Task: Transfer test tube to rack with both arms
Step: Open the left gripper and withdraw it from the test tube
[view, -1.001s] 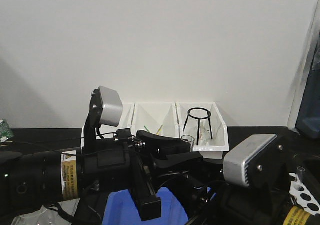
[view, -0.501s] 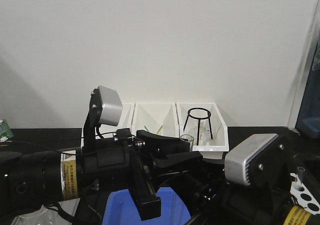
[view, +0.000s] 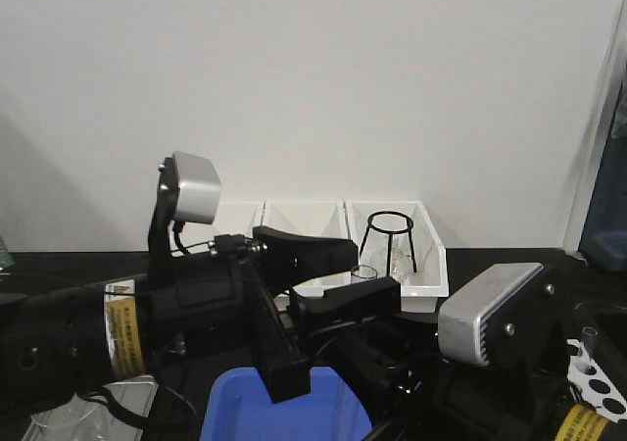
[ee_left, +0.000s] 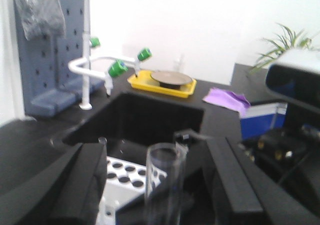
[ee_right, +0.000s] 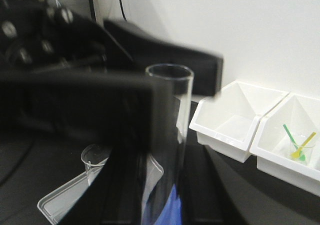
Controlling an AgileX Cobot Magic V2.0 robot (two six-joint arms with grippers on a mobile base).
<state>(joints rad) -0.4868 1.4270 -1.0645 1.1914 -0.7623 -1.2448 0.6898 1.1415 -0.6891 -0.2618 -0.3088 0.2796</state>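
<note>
**Black bench, white wall: a glass tube hanging upright between two grippers**

Black benchtop [view: 490, 260] is running under a plain white wall, and the two arms are blocking most of the front view. From there only the rim of the test tube [view: 365, 270] is peeking out, well to the left of the rack [view: 600, 377]. The rack itself is being cut off by the frame edge and by the right arm's silver camera [view: 490, 314]. The right gripper is lying hidden behind the left arm in that view.

The left wrist view is showing more. The tube [ee_left: 165, 185] is standing upright, above and just in front of the rack [ee_left: 125, 171], with its bottom running out of frame. The left gripper [ee_left: 157, 152] is spreading wide, its fingers [ee_left: 75, 185] standing clear of the glass on both sides.

The right wrist view is filling its centre with the tube [ee_right: 170, 130]. The right gripper [ee_right: 160, 155] is clamping it: one blurred finger [ee_right: 100, 115] is pressing against the glass, while the opposite one is hard to make out. Like the front view, this one is showing a small clear cup [ee_right: 94, 161] in a clear tray [ee_right: 55, 205]; in the front view these sit well to the left of the rack.
</note>
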